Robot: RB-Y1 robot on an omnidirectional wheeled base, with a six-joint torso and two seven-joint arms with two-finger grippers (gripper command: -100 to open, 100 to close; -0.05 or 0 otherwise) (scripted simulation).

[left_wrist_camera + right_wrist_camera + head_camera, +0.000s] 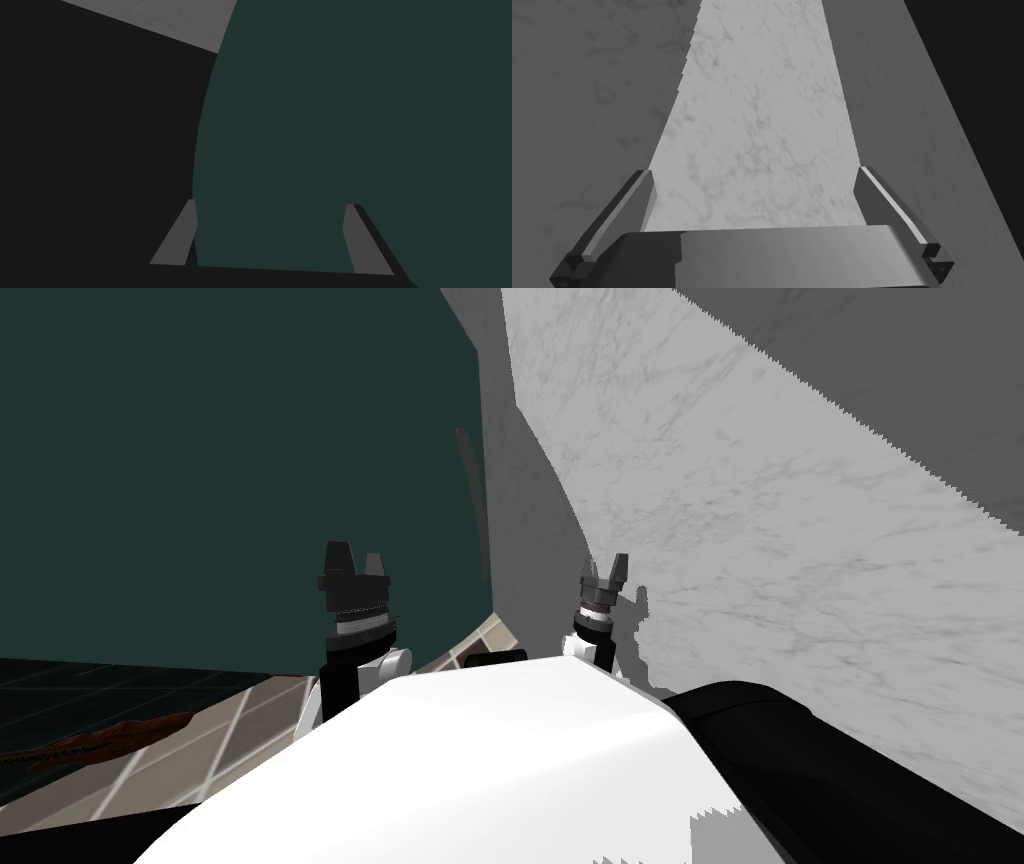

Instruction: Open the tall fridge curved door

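Marble wall [760, 538] right; your left gripper [355, 556] faces the green fridge door [230, 468], fingers apart for grabbing; right gripper [608, 567] spread too.

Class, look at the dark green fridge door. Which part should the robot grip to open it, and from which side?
Grip what looks like the slim vertical handle near the right edge of the curved dark green door. Come at it front-on, probably with the open left end effector, with its fingers straddling the bar. It seems to be the door's only raised part.
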